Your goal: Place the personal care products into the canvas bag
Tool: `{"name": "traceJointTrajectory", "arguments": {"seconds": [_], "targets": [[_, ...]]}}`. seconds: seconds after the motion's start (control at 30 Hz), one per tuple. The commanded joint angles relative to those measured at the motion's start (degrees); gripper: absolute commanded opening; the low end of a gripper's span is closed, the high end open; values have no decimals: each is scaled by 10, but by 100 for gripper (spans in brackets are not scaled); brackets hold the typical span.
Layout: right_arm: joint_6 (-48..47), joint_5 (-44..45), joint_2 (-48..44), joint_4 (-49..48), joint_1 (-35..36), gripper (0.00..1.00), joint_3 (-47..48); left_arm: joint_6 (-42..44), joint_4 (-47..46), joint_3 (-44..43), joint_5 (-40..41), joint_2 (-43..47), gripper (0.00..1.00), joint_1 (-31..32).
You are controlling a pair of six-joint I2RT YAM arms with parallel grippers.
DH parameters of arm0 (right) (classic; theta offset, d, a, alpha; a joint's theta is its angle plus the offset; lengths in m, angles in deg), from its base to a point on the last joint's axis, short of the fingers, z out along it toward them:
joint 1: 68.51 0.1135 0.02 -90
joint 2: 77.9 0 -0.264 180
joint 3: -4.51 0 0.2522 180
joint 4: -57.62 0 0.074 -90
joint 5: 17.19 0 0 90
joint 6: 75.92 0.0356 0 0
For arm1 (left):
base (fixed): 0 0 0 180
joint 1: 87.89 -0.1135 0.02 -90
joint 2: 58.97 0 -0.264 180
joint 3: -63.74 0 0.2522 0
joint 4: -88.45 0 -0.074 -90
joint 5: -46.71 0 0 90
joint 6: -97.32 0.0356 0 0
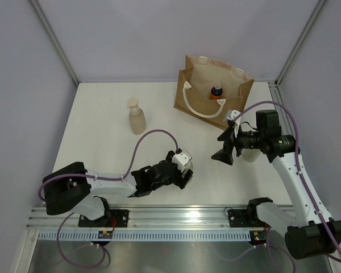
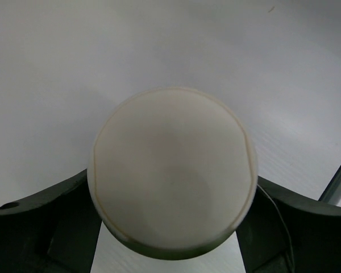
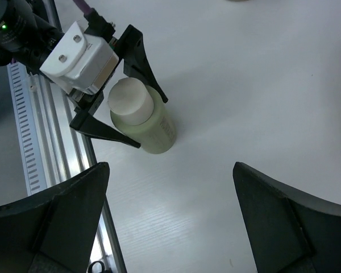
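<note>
The pale olive, cream-capped plastic bottle [image 3: 159, 132] stands upright near the middle of the white table [image 1: 102, 142], with the left gripper [image 3: 150, 121] closing around it. It is best lifted straight, kept vertical, then carried far and right and lowered into the open top of the boxy tan woven canvas bag [image 1: 202, 99]. The right gripper [image 3: 170, 170], spread wide and empty just near the bag, should be given room.

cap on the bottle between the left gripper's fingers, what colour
Cream-white cap on a pale olive bottle; the right wrist view shows it best.
</note>
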State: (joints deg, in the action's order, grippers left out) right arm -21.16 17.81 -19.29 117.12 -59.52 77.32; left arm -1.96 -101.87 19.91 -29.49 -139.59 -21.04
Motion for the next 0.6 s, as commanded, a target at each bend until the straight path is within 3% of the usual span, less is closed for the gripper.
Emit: {"name": "traceJointTrajectory", "arguments": {"seconds": [0.0, 0.03, 0.07, 0.2, 0.33, 0.53, 0.57], "targets": [[-3, -5, -44, -26, -1, 99, -17, -9, -92, -28, 29, -11, 78, 2], [-4, -3, -50, -23, -1, 99, -20, -10, -98, -27, 27, -12, 73, 2], [-5, -1, -53, -19, -1, 99, -27, -16, -107, -26, 25, -12, 57, 2], [3, 8, -64, -24, -1, 99, -48, -34, -120, -30, 0, -11, 29, -8], [3, 25, -65, -31, -1, 99, -62, -113, -127, -33, -77, -2, 0, -63], [73, 114, -50, -134, 23, 96, -110, -262, -104, -72, -179, 27, 0, -151], [121, 174, -46, -163, 38, 96, -114, -281, -95, -96, -195, 24, 0, -162]]}}
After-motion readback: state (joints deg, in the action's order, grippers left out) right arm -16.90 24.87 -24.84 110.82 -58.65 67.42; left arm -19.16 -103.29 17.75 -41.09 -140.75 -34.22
